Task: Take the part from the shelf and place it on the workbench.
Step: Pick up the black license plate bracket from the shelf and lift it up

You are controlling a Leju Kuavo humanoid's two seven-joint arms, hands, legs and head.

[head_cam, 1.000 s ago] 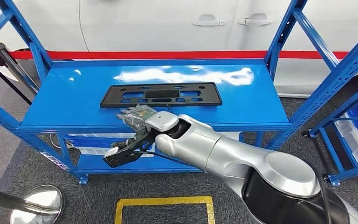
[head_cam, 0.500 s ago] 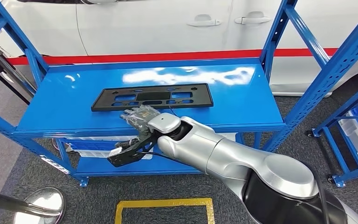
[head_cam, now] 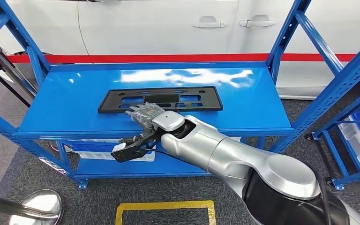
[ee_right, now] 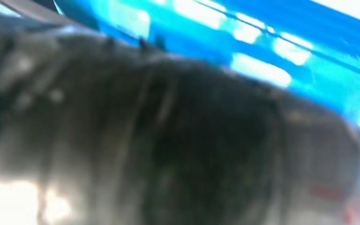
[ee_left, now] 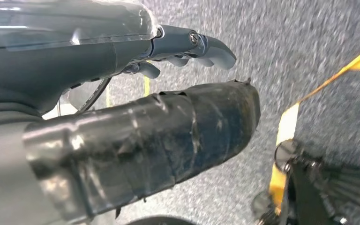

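A flat black plastic part (head_cam: 160,99) with several cut-outs lies on the top board of the blue shelf (head_cam: 65,105), long side towards me. My right hand (head_cam: 145,114) reaches in from below on its silver arm. Its fingers lie stretched over the part's near edge, left of the middle, and I see no grip on it. The right wrist view is a dark blur with blue shelf behind. In the left wrist view my left hand (ee_left: 168,93) hangs over grey floor. Its taped thumb (ee_left: 168,136) and fingers (ee_left: 206,47) are apart with nothing between them.
Blue uprights (head_cam: 286,33) flank the shelf, and a white car (head_cam: 168,23) stands close behind, beyond a red barrier belt. White bins (head_cam: 93,152) sit on the lower board. A second blue rack (head_cam: 356,136) stands at the right. Yellow floor tape (head_cam: 164,206) and a stanchion base (head_cam: 35,206) lie nearby.
My right hand has moved only slightly at the part's near edge. The view swayed slightly; the part has stayed put.
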